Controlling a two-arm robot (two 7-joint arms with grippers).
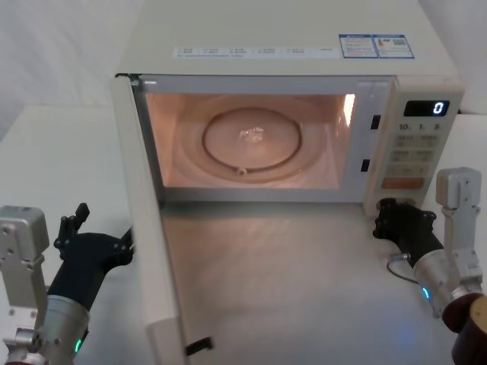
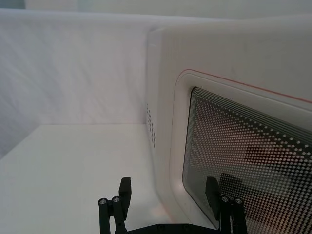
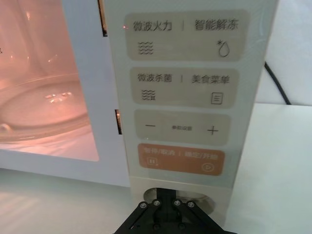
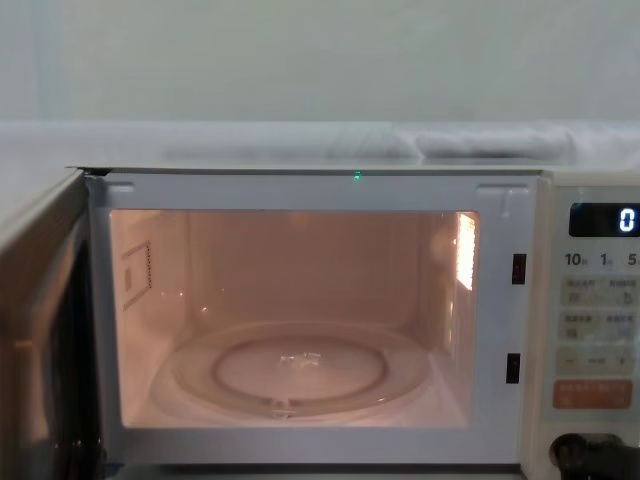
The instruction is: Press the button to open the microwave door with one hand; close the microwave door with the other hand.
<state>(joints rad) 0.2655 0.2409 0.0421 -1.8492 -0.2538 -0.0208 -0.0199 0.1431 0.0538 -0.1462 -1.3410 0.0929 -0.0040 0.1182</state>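
**Cream door swung wide, closing push to be made**

Cream-white and swung fully out to the left, the microwave door (image 1: 148,251) stands roughly square to the oven front, and the lit cavity with its glass turntable (image 1: 251,144) is exposed. The opening half of the task is judged done; the closing push is what remains.

That push is best made flat against the outer face of the door, well out from the hinge, so that the panel is swept round in an arc rather than shoved sideways. A steady follow-through until the latch (image 1: 198,346) is seated is advised, and the right arm should be cleared from the door's path first.

The left gripper (image 1: 95,236) is held just outside the door's outer face, near its window (image 2: 253,161). Its fingers (image 2: 125,192) are seen spread apart and nothing is held between them; whether the door is actually touched cannot be told.

The right gripper (image 1: 396,219) is placed at the foot of the control panel (image 3: 180,97), right at the button (image 3: 202,201) below the orange key (image 3: 180,161). Its fingers appear drawn together, with nothing gripped.
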